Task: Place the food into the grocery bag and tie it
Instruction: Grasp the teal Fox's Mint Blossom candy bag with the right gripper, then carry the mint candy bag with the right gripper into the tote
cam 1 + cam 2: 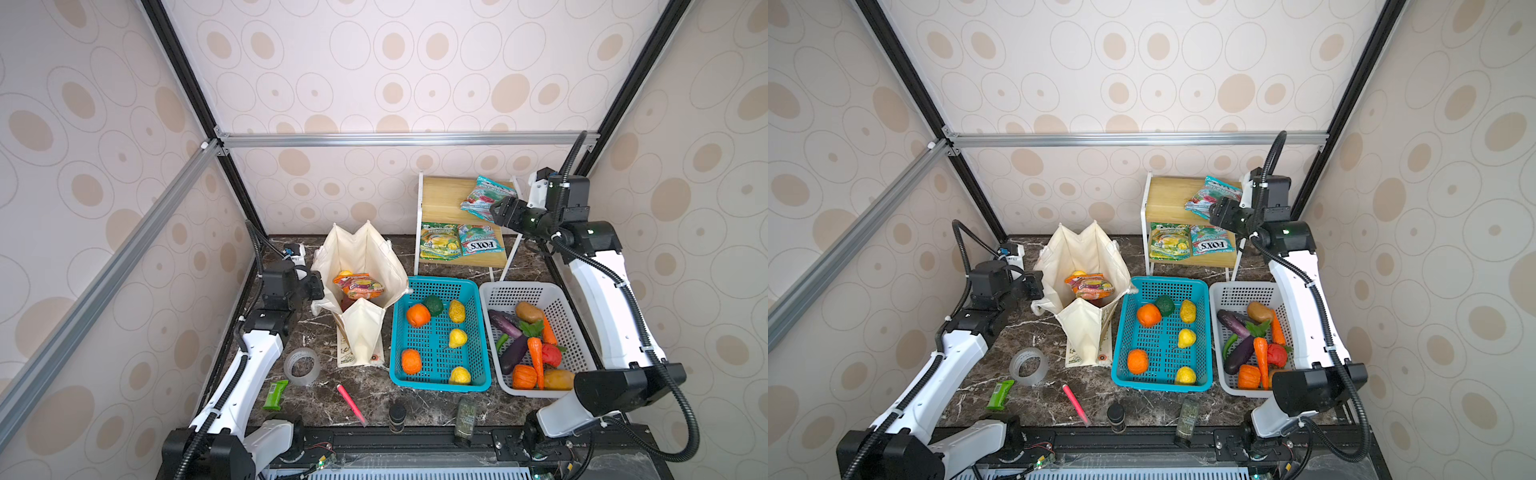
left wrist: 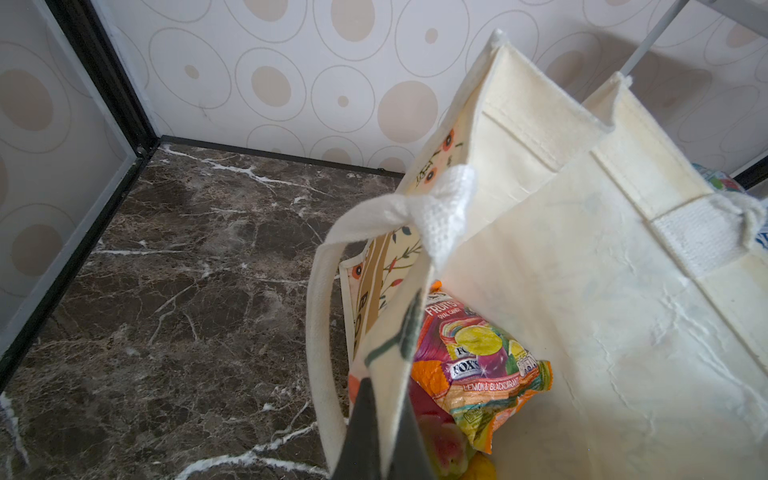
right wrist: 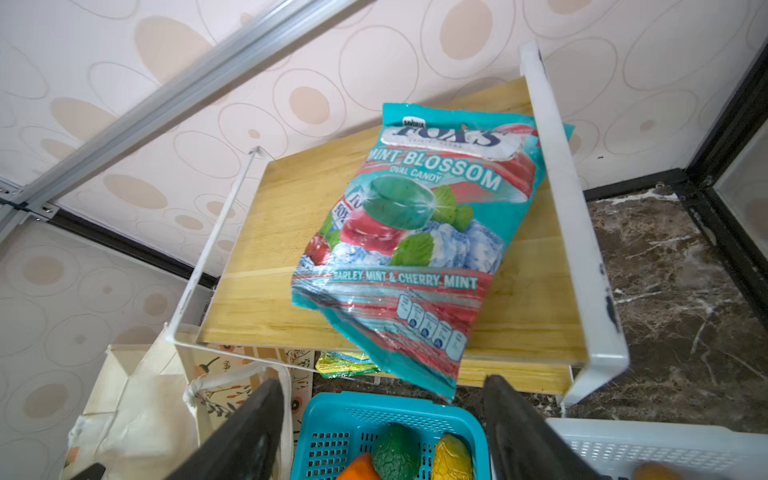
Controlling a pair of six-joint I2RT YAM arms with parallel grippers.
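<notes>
The grocery bag (image 1: 358, 254) was held open, its rim pinched between the shut left jaws, presumably for loading. A mint candy packet (image 3: 415, 232) was found on the shelf (image 3: 266, 270) just ahead of the wide right jaws, ungripped.

The grocery bag (image 1: 361, 257) stands in the middle of the bench (image 1: 324, 399), a candy packet (image 1: 358, 286) inside. Right of it sit the fruit basket (image 1: 432, 281), then the vegetable basket (image 1: 523, 291). Behind them, a shelf (image 1: 440, 203) carries three packets (image 1: 481, 244).

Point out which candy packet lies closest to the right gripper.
The teal Mint Blossom packet, alone on the top shelf; the others lie on the lower shelf or inside the tote.
</notes>
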